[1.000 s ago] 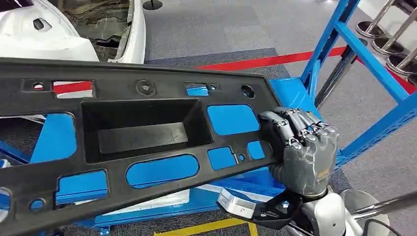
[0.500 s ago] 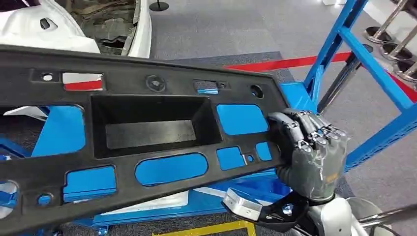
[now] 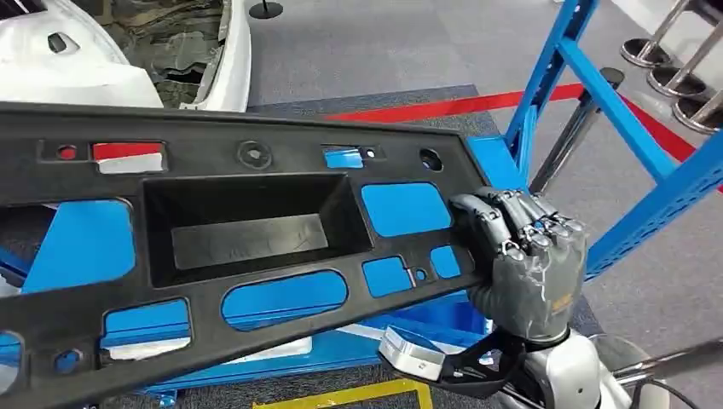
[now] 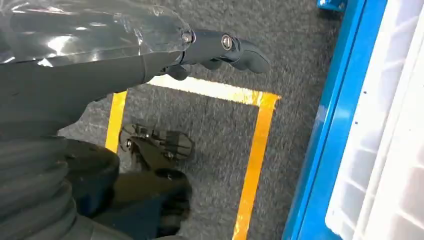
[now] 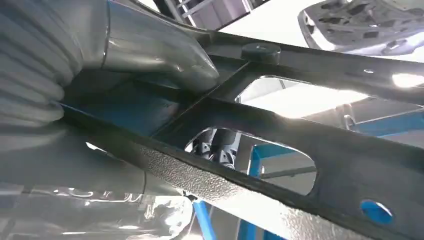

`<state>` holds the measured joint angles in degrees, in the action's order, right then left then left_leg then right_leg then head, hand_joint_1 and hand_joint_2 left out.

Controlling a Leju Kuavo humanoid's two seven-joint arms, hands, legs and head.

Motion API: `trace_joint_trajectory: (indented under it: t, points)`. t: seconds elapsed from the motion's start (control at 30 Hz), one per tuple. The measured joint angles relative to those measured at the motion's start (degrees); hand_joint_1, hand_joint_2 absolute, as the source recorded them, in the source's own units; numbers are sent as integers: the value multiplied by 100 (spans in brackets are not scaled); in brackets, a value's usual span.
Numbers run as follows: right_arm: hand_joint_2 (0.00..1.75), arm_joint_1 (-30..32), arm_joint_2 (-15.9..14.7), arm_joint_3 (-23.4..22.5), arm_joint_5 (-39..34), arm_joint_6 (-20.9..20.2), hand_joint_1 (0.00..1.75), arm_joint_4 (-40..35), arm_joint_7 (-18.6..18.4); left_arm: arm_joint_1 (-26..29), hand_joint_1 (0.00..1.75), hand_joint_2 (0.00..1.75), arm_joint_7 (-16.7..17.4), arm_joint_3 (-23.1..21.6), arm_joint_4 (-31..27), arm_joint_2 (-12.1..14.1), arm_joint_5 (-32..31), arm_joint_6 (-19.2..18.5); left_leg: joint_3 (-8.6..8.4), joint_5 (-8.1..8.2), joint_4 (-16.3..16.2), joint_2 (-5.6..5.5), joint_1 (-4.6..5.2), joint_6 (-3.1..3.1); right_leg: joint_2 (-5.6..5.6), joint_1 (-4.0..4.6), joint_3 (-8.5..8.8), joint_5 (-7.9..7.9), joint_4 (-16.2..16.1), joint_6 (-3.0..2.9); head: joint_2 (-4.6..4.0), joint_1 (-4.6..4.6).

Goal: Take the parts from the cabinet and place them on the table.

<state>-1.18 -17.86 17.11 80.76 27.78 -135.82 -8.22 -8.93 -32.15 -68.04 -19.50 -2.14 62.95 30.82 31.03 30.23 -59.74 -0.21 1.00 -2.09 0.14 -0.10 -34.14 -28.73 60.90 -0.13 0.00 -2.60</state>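
- The long black plastic part point(image 3: 230, 230) spans the head view from the left edge to right of centre, held in the air and tilted, above the blue cabinet frame point(image 3: 631, 111) and its blue shelf point(image 3: 85, 243), which shows through the part's cut-outs. It reads as already lifted off the cabinet, so the step in hand looks like the carry toward the surface.
- No surface to set it on appears in these views, so the next move probably calls for turning or walking with the part kept level enough to clear the blue uprights at the upper right of the head view.
- The right hand point(image 3: 524, 264), at the lower right of the head view, grips the part's right end: its dark fingers point(image 3: 511, 213) curl over the top face, the palm sits against the edge, and the silver wrist comes up from below.
- In the right wrist view, the thick grey thumb point(image 5: 165, 50) presses on the part's ribbed underside.
- The left hand point(image 4: 220, 50) shows in its wrist view over grey carpet and yellow floor tape point(image 4: 252, 160); it is open and does not hold the part's other end.
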Motion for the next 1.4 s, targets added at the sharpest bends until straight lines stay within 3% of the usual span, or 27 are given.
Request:
trace_joint_trajectory:
  t: [0.07,0.13,0.2,0.27,0.3,0.37,0.43,0.47,0.5,0.6,0.63,0.7,0.77,0.8,0.83,0.87,0.93,0.97,1.0,1.1,1.13,1.17,1.2,1.3,1.33,1.37,1.4]
  points:
    - [175,6,0,-2,0,0,175,0,2,9,0,175,0,0,0,-2,0,-2,18,-14,9,-7,27,-4,-16,-35,-6,42,-25,62,0,4]
    - [175,10,0,-4,0,0,175,0,2,-1,0,175,0,0,2,-4,0,-4,-13,-135,178,29,-64,-8,-16,-20,-9,-15,43,119,0,0]
    - [175,7,0,-9,0,0,175,0,2,-6,0,175,0,0,2,-9,0,-7,37,-197,214,41,-59,-60,-11,-29,-180,-449,482,175,0,-31]
    - [175,21,0,-9,0,-11,175,0,2,3,0,175,0,0,2,-26,-4,-18,123,-230,191,64,-56,-61,-12,-52,-479,-902,1316,234,0,-48]
    - [175,22,0,-9,0,-26,175,0,2,2,0,175,2,0,2,-28,-7,-22,166,-247,172,68,-56,-53,-13,-61,-539,-954,1551,263,0,-55]
    - [175,22,0,-9,0,-33,175,0,2,2,0,175,11,2,4,-33,-9,-31,227,-264,126,73,-71,-27,-15,-96,-267,-662,1212,300,0,-66]
    - [175,21,0,-9,0,-15,175,0,4,-3,0,175,11,0,4,-39,-22,-35,272,-258,46,73,-96,-7,-22,-137,324,-244,214,332,0,-70]
    - [175,23,0,-9,0,-7,175,2,15,-7,0,175,11,2,4,-39,-28,-35,316,-260,13,70,-86,38,-16,-113,460,-400,-63,324,0,-79]
    - [175,30,0,-13,0,4,175,0,24,-4,0,175,11,0,7,-42,-31,-35,335,-274,-17,62,-73,70,15,-75,424,-258,-47,240,0,-96]
    - [175,35,0,-17,0,9,175,0,74,0,0,175,11,2,9,-42,-33,-37,359,-342,-24,56,-69,168,19,-70,366,-252,-67,135,0,-66]
    - [175,31,2,-20,0,13,175,0,96,-1,0,175,11,2,20,-42,-37,-37,387,-303,-71,51,-81,189,5,-112,349,-200,-115,50,0,-74]
    - [175,35,2,-28,0,17,175,0,131,-1,0,175,9,2,31,-44,-39,-39,546,142,-509,41,-104,272,-4,-109,262,-139,-115,-49,0,-7]
    - [175,70,4,-28,0,22,175,0,171,4,0,175,7,2,39,-44,-35,-39,854,653,-1408,42,-134,324,-14,-96,158,-81,-110,-83,0,11]
    - [175,91,4,-28,0,22,175,0,186,9,0,175,0,4,39,-44,-31,-39,918,739,-1670,42,-137,335,-18,-93,119,-54,-105,-82,0,17]
    - [175,110,2,-28,0,26,175,0,199,16,0,175,-2,4,44,-44,-31,-39,856,681,-1686,42,-139,334,-20,-91,79,-28,-102,-77,0,15]
    - [175,123,4,-31,0,37,175,0,203,20,0,175,-4,11,48,-44,-28,-39,674,527,-1453,41,-138,316,-20,-89,55,-8,-99,-71,0,17]
    - [175,139,2,-41,0,63,175,0,210,18,0,175,-7,31,52,-44,-37,-39,48,102,-447,38,-127,248,-17,-83,39,25,-96,-43,0,17]
    - [175,149,4,-55,0,83,175,0,212,9,0,175,-7,44,52,-44,-42,-39,-189,86,39,19,-116,201,-21,-88,36,36,-96,-26,0,13]
    - [175,153,4,-70,0,96,175,0,216,6,0,175,-9,48,52,-44,-44,-42,-247,93,157,19,-90,199,-21,-70,17,62,-94,14,0,11]
    - [175,167,7,-107,0,105,175,0,230,14,0,175,-9,68,61,-44,-48,-42,-195,40,165,13,-46,151,-22,-104,9,150,-125,130,0,13]
    - [175,179,7,-116,0,105,175,0,232,11,0,175,-9,79,63,-48,-50,-42,-195,-23,245,18,-92,87,-22,-80,2,146,-123,160,0,11]
    - [175,199,11,-122,0,109,175,2,245,3,0,175,-9,87,66,-52,-61,-42,-185,-80,292,62,-110,60,-17,-108,-28,20,-23,166,0,11]
    - [175,196,11,-127,0,122,175,2,251,0,0,175,-7,90,68,-57,-66,-44,-136,-121,300,62,-111,-2,-18,-95,-151,-246,255,174,0,-26]
    - [175,232,11,-151,0,131,175,2,260,8,0,175,-2,96,77,-66,-61,-48,25,-193,247,75,-98,-15,-15,-95,-590,-876,1452,225,0,-66]
    - [175,238,13,-153,0,131,175,9,260,9,0,175,0,96,83,-66,-59,-48,90,-209,211,76,-98,-7,-16,-95,-585,-864,1564,238,0,-72]
    - [175,238,13,-153,0,131,175,11,260,11,0,175,0,98,83,-66,-57,-48,132,-219,178,76,-99,-1,-18,-99,-450,-744,1391,241,0,-81]
    - [175,237,13,-153,0,133,175,11,260,10,0,175,0,98,83,-72,-55,-48,166,-223,141,75,-101,6,-18,-108,-174,-534,968,234,0,-90]
